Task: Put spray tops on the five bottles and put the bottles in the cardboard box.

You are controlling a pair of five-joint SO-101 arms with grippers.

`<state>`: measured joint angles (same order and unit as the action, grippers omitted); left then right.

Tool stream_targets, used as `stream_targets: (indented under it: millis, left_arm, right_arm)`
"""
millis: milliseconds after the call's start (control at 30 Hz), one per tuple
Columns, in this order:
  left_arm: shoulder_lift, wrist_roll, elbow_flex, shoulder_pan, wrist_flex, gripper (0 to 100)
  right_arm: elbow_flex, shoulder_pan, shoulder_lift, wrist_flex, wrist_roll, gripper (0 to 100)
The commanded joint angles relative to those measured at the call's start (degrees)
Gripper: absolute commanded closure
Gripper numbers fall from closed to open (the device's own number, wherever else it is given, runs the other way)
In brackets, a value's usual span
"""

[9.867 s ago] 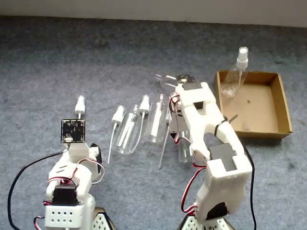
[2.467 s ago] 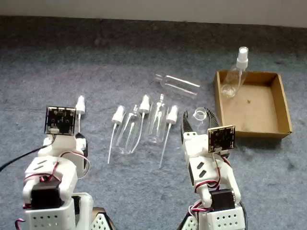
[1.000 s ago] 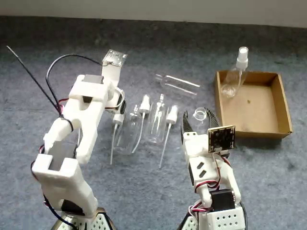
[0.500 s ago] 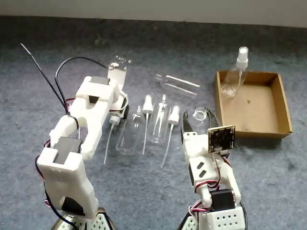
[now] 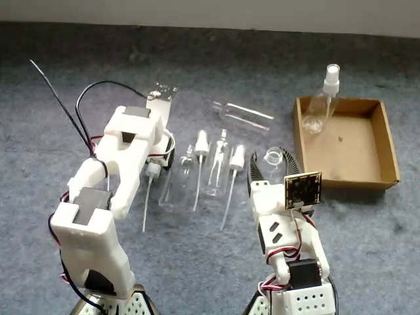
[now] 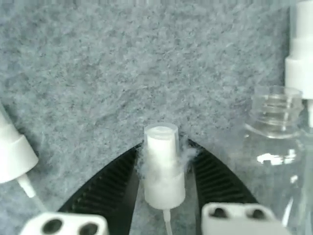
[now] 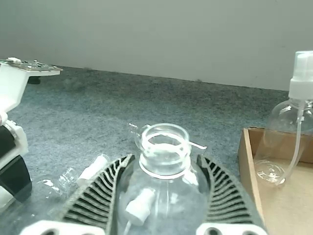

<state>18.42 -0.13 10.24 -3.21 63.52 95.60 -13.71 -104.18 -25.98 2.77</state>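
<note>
The left hand (image 6: 165, 146), with ribbed black fingers (image 6: 115, 181), is open around a white cylindrical spray top (image 6: 164, 171); the right hand (image 7: 164, 159) is clamping a clear open-necked bottle (image 7: 164, 193).

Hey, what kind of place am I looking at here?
Probably a robotics lab or hobby bench: a left arm and a right arm with bare wiring, on a grey felt-like table cover, a plain wall behind, and a cardboard box beside clear bottles.
</note>
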Motion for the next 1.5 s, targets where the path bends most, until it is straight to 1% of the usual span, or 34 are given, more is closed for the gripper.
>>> stream_targets:
  millis: [0, 200, 367, 800, 867, 1000, 1100, 1333, 1467]
  left_arm:
    - [-0.7, 0.8, -0.4, -1.1, 1.1, 79]
    - [-0.9, 0.9, -0.4, -1.1, 1.2, 79]
    - [-0.8, 0.9, -0.7, -1.1, 4.7, 79]
    - [-0.4, 0.9, -0.1, 2.0, 4.7, 80]
    - [-0.4, 0.9, -0.1, 2.2, 4.7, 83]
    - [-0.4, 0.8, -0.1, 2.3, 4.9, 94]
    - [-0.4, 0.6, -0.1, 2.3, 5.1, 99]
    - [-1.2, 0.9, -0.7, 2.0, 5.3, 99]
    - [-5.6, 0.9, -4.7, 2.4, 9.8, 99]
  right_arm:
    - [5.7, 0.7, -1.3, 1.2, 0.0, 89.2]
    - [5.7, 0.7, -1.3, 1.2, 0.0, 89.2]
    - [5.7, 0.7, -1.3, 1.2, 0.0, 89.2]
    - [5.7, 0.7, -1.3, 1.2, 0.0, 89.2]
    - [5.7, 0.7, -1.3, 1.2, 0.0, 89.2]
    - [5.7, 0.7, -1.3, 1.2, 0.0, 89.2]
    - [5.7, 0.7, -1.3, 1.2, 0.0, 89.2]
    - [5.7, 0.7, -1.3, 1.2, 0.0, 89.2]
    - [5.7, 0.7, -1.3, 1.2, -0.3, 89.2]
